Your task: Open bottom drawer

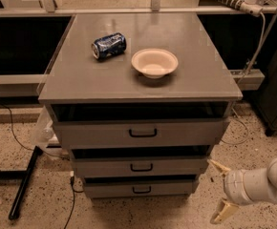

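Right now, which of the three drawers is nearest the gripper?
The bottom drawer, narrowest and lowest; the open gripper hangs at its level, just to its right.

On your cabinet top [196, 42], the soda can [109, 45] lies left of and slightly behind the bowl [154, 62]. Under it, the bottom drawer [138, 189] sits lowest. Your gripper [220, 191] hangs just right of it, not touching.

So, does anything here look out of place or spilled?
Only the blue can lies on its side on the cabinet top, nothing spilled. The gripper hangs open, right of the bottom drawer.
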{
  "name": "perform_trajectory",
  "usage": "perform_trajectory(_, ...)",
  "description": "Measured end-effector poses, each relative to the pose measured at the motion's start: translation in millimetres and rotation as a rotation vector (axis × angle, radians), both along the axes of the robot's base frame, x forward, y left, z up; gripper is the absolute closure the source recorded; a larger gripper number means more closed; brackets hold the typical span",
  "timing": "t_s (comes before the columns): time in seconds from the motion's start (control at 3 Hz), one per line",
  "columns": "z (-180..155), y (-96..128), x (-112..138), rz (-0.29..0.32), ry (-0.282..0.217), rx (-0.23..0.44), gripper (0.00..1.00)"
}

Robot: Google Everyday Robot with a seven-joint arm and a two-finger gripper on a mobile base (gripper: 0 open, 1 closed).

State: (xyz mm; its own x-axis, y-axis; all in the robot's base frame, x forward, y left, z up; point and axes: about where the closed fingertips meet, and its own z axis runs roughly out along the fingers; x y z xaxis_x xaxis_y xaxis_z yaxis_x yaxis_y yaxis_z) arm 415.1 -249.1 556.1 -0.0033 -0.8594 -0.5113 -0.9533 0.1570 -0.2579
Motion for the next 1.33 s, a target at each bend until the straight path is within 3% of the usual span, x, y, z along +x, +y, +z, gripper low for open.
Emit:
perform_trajectory(0.33, -0.1, 0.0, 0.0, 0.0, 0.0, 0.0, 0.0)
perform_trajectory(0.67, -29.4, -1.8, 7.6, -0.024, 0.027, -0.009, 0.0)
perform_trajectory(1.33, -122.4, -12.7, 34.9, -0.042, 0.029, -0.031, 0.0)
